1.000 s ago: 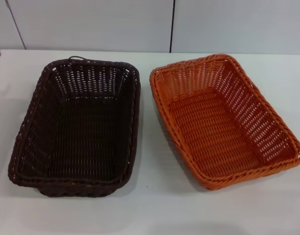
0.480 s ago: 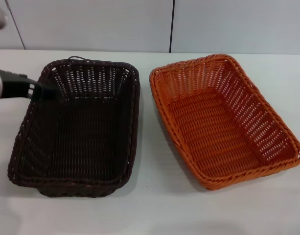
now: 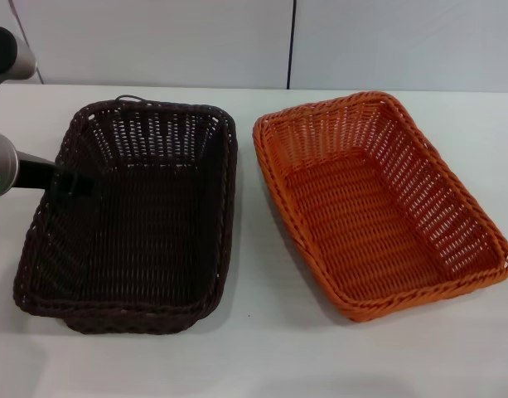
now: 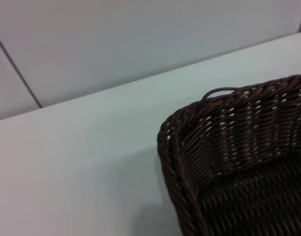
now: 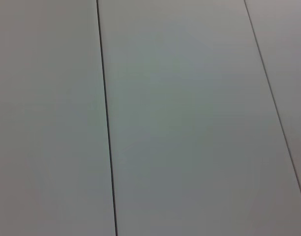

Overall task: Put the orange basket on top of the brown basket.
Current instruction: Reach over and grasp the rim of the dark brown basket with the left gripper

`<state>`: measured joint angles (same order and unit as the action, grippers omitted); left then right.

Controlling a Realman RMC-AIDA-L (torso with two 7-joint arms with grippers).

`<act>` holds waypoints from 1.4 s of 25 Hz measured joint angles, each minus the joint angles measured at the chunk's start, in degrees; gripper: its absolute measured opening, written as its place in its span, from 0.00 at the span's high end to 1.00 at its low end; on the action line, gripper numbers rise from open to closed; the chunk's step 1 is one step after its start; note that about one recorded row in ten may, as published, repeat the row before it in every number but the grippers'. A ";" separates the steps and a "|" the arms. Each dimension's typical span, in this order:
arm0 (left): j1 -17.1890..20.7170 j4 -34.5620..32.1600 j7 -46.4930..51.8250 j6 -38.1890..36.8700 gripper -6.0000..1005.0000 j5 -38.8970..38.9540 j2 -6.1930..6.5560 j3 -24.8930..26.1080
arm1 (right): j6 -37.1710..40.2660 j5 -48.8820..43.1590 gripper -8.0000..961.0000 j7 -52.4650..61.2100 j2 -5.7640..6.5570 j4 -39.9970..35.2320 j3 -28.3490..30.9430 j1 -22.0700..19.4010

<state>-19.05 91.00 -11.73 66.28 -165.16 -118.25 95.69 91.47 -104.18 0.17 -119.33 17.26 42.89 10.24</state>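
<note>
The brown basket [image 3: 133, 220] stands on the left of the white table, the orange basket [image 3: 378, 203] on the right, side by side and apart. Both are upright and hold nothing. My left arm reaches in from the left edge, and its gripper [image 3: 74, 185] hangs over the brown basket's left rim, dark against the dark weave. The left wrist view shows that basket's far left corner [image 4: 229, 142] close up. My right gripper is out of view; its wrist view shows only wall panels.
The white table [image 3: 254, 348] runs under both baskets, with bare surface in front and a narrow gap between them. A grey panelled wall [image 3: 154, 41] stands behind the table's far edge.
My left arm has come in from the left edge and moved down and right, over the brown basket's left rim. Both baskets have stayed where they were.
</note>
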 joint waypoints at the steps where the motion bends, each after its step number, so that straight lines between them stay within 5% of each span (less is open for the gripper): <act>1: 0.00 0.00 0.00 0.00 0.34 0.00 0.00 0.00 | 0.00 0.01 0.19 -0.01 0.01 -0.05 0.00 0.06; 15: -3.77 -8.52 0.59 -1.50 0.37 -0.35 0.07 0.29 | -0.07 0.03 0.19 0.08 0.17 -0.58 0.00 0.55; 26: -3.60 -6.74 -4.93 0.49 0.40 0.07 0.24 -0.46 | 0.53 -0.30 0.19 -0.20 0.06 -0.56 0.00 0.08; 35: -3.37 -5.35 -8.97 1.84 0.60 0.26 0.23 -0.31 | 0.77 -0.41 0.19 -0.20 0.07 -0.56 0.00 -0.17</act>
<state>-22.42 85.65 -20.70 68.12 -164.90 -118.02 95.38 92.24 -104.59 -0.03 -119.27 16.70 42.89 10.07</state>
